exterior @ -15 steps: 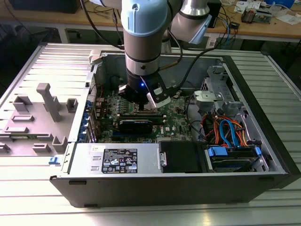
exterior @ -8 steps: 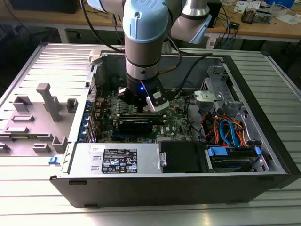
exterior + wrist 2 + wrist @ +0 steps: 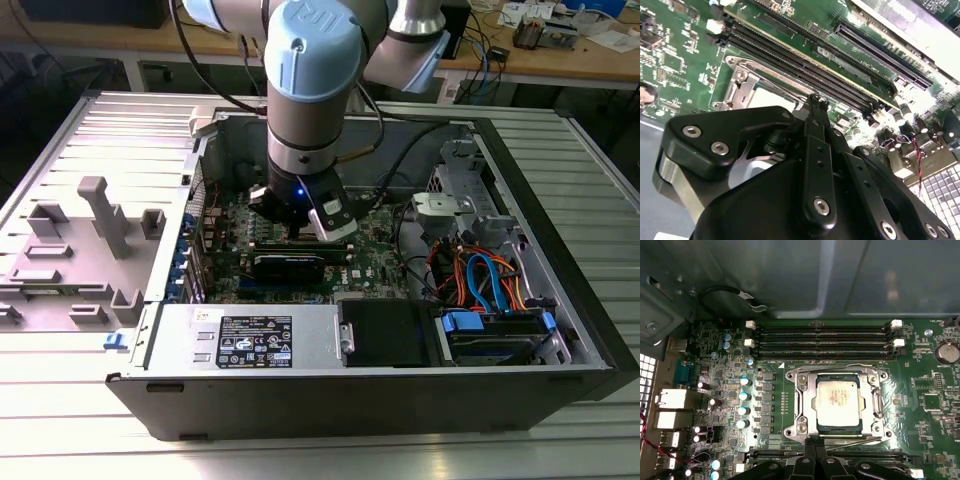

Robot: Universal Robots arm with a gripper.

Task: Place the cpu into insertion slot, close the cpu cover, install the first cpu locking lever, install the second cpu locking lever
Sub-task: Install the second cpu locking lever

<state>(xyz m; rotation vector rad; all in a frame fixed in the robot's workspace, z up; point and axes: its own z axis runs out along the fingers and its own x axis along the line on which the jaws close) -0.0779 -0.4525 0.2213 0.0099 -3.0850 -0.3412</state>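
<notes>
Ribbed grey metal tabletop (image 3: 90, 440) carries an opened computer case (image 3: 560, 330) lying on its side, with wooden benches behind it. One arm (image 3: 315, 70) comes down from above into the case, its wrist pointing almost straight down over the green motherboard (image 3: 380, 250), near the middle of the case and beyond the silver power-supply box (image 3: 250, 340).

The gripper (image 3: 815, 442) hangs low over the board — in the first wrist view its black fingertips (image 3: 809, 441) sit pressed together with no gap, at the edge of the socket frame nearest the camera, just by a thin lever wire (image 3: 855, 441) that runs along that side. Whether the tips touch the wire cannot be told. The second wrist view shows the same narrow, closed pair of fingers (image 3: 816, 107) over the socket's corner.

The cpu (image 3: 838, 401), one silver-grey square, lies flat in the insertion slot (image 3: 861, 427). The cpu cover (image 3: 807, 390) lies down around it, the chip showing through its cutout. A second lever wire (image 3: 840, 366) lines the far side of the frame, towards the memory.

Four long black memory slots (image 3: 822, 342) lie parallel beyond the socket — all without sticks. One round coin cell (image 3: 946, 352) sits at the board's corner.
</notes>
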